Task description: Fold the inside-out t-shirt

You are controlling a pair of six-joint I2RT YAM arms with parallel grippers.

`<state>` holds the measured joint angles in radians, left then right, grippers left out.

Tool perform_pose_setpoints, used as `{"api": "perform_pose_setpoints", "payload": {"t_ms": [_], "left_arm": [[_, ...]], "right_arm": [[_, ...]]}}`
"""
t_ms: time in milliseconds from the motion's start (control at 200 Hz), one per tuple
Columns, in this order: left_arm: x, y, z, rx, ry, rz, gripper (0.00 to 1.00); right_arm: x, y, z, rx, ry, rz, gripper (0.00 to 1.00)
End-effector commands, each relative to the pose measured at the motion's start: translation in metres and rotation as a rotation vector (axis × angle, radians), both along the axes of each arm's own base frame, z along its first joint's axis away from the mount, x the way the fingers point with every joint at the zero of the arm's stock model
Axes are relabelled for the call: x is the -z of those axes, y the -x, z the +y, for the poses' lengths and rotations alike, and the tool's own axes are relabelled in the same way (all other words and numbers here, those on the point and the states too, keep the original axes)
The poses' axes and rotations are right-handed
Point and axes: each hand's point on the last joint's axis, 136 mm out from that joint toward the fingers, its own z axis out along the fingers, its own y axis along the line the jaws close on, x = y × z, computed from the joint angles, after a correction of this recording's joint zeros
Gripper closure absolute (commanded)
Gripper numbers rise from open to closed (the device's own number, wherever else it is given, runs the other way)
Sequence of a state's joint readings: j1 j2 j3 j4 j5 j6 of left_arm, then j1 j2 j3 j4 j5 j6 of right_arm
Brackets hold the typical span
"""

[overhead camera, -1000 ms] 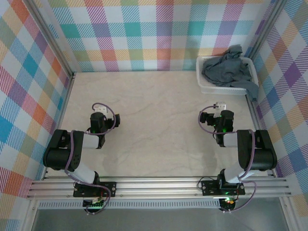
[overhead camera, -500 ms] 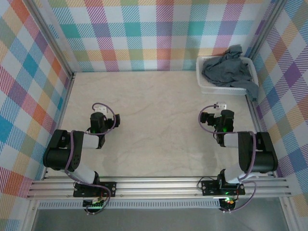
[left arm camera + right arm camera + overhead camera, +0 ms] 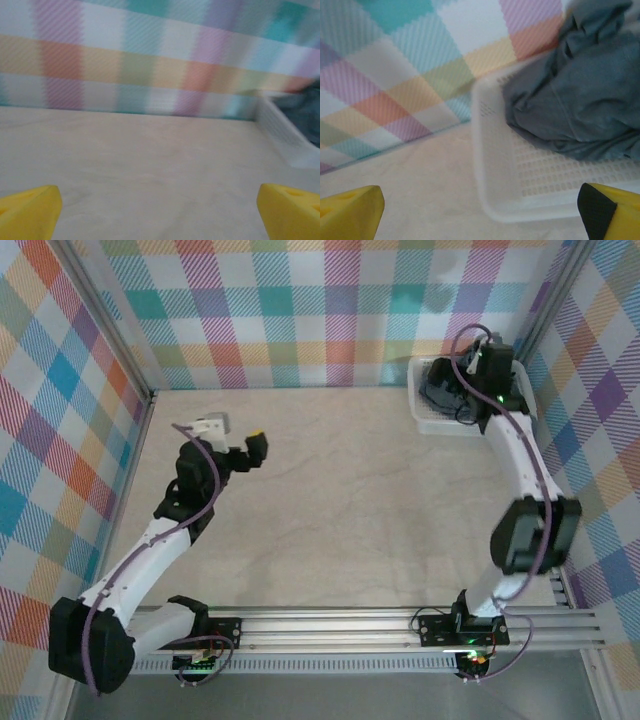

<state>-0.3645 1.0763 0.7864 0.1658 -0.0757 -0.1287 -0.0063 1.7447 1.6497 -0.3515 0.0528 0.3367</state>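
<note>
**Fig. Opening stage: garment not yet taken up.** The right gripper (image 3: 479, 220) is spread wide and empty, its yellow fingertips (image 3: 350, 210) well apart. It is poised at the white mesh basket (image 3: 487, 150), which stands in the far right corner of the table (image 3: 330, 500). The inside-out t-shirt (image 3: 580, 100) lies in the basket as a crumpled dark grey heap, with nothing touching it in the wrist view. The left gripper (image 3: 160, 215) is likewise wide and empty. It hangs above the left half of the table, facing the far edge and well apart from the basket.

*Progress (judged):* no step is done. The shirt has yet to be lifted out, spread flat on the table and folded.

*Markings:* no brand, label or legible writing can be made out. The shirt's folds show no neck tag, and the checked walls (image 3: 300, 300) carry a pattern only.
</note>
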Motion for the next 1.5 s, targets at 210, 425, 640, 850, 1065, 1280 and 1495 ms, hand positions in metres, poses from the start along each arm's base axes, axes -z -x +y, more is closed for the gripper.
{"api": "perform_pose_setpoints", "payload": {"t_ms": [210,425,640,850,1065,1280,1495], "left_arm": [[0.064,0.04,-0.062,0.261,-0.079,0.241,0.0],[0.076,0.04,-0.071,0.312,-0.105,0.279,0.0],[0.083,0.033,-0.077,0.319,-0.113,0.307,0.0],[0.094,0.018,-0.09,0.327,-0.077,0.344,0.0],[0.074,0.007,-0.103,0.36,-0.049,0.315,0.0],[0.065,0.012,-0.096,0.346,-0.056,0.291,0.0],[0.057,0.026,-0.093,0.357,-0.013,0.269,0.0]], "right_arm": [[0.128,-0.061,-0.106,0.237,0.218,0.307,0.0],[0.162,-0.103,-0.141,0.223,0.324,0.323,0.0],[0.187,-0.122,-0.149,0.169,0.149,0.276,0.0],[0.188,-0.147,-0.111,-0.012,-0.111,0.165,0.2],[0.109,-0.15,-0.079,-0.168,-0.211,0.031,1.0],[0.047,-0.123,-0.05,-0.316,-0.514,-0.062,1.0],[0.026,-0.085,-0.009,-0.487,-0.646,-0.203,1.0]]}}
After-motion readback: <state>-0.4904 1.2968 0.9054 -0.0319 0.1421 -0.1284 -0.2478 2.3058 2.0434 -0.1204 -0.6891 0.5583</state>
